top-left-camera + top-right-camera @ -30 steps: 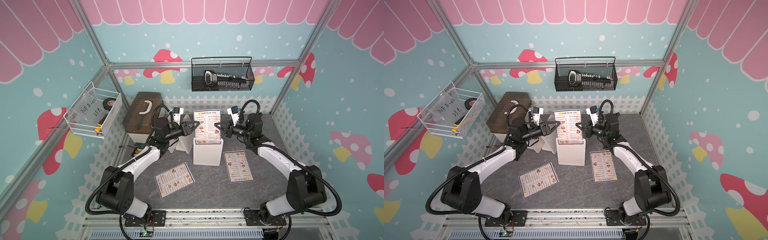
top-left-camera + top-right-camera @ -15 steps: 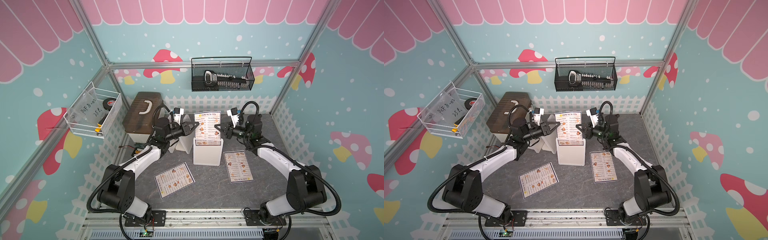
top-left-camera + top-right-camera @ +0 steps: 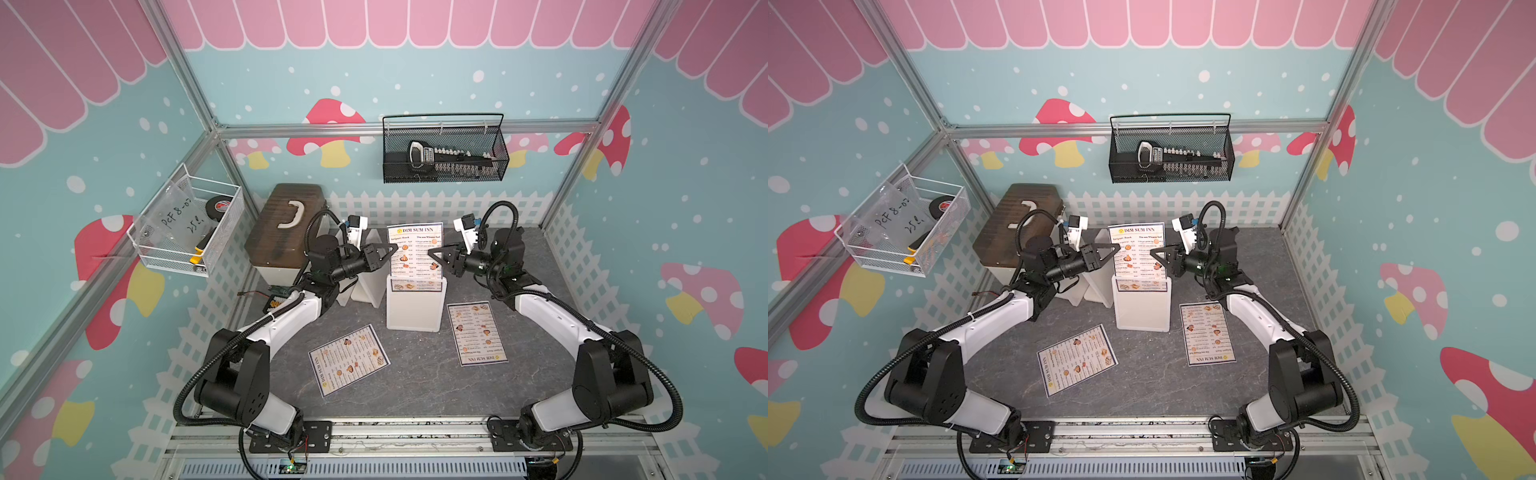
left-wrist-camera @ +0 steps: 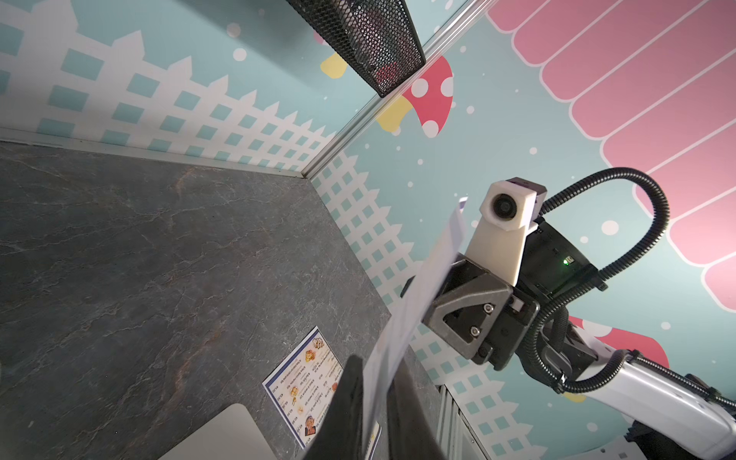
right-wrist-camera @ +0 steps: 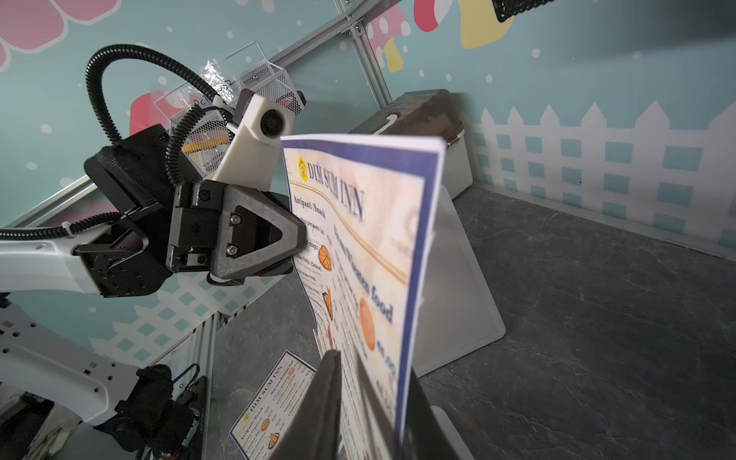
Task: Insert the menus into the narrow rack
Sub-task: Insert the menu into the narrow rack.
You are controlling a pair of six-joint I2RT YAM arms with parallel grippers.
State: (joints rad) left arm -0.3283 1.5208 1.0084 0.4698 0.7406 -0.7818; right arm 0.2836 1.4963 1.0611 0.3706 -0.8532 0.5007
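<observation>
Menu (image 3: 415, 253) stands upright between left fingers (image 3: 380, 252) and right fingers (image 3: 441, 253), foot in rack (image 3: 413, 309) below them. Left fingers pinch one side edge. Right fingers straddle the opposite edge, grip unclear. Looks light, floppy, slick: hold side edges mid-height. Other menus (image 3: 348, 359) (image 3: 478, 333) lie flat on bench (image 3: 415, 386), well below fingers.

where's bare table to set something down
Bare: table front, between the left flat menu and right flat menu; the back right corner by the fence. Crowded: around the rack, where the left claw and right claw flank the standing menu.
</observation>
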